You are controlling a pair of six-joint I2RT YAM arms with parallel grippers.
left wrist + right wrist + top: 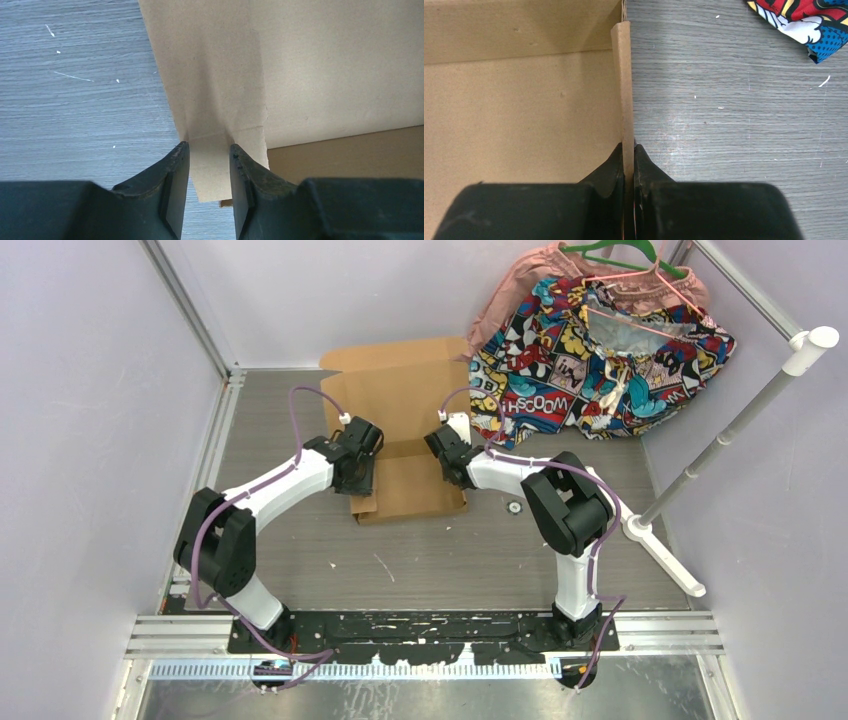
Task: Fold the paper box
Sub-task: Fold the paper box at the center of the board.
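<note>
Now folding the paper box [405, 430], laid mid-counter [300, 550] between both hands, long way running straight off from the arms. Pinching its upright right wall [624, 75] tight with the right hand [628, 150]. Holding the left hand [209, 155] loose, fingers [172, 175] apart either side of the left flap [212, 167]. Next, likely: close and lift that flap.

Even, bright light (soft shadows); 3 views sharp.
</note>
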